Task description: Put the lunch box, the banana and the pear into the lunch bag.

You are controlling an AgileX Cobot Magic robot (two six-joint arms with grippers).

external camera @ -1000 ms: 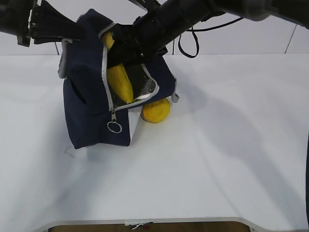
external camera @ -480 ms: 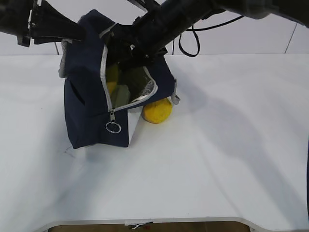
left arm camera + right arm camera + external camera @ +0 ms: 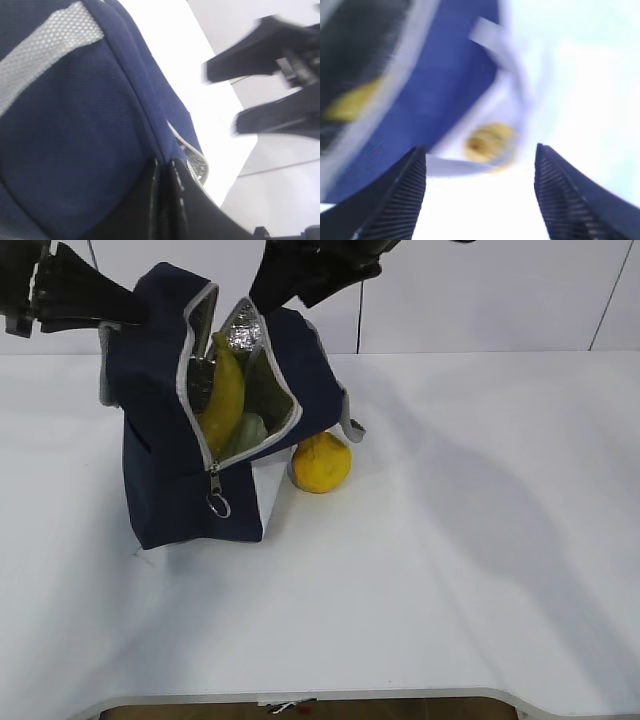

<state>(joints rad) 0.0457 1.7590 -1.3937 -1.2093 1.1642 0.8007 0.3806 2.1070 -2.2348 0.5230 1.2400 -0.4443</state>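
The navy lunch bag stands open on the table at the left. The banana leans inside its opening, with the pale green lunch box below it. The pear lies on the table against the bag's right side. It also shows blurred in the right wrist view. My left gripper is shut on the bag's fabric edge and holds it up at the upper left. My right gripper is open and empty, above the bag. In the exterior view its fingers show at the top.
The white table stretches to the right and front of the bag. The bag's grey zipper ring pull hangs at its front. A grey strap hangs by the pear.
My right gripper let go of the banana inside the bag and rose out of the opening. The bag's mouth opened wider and the bag shifted slightly left.
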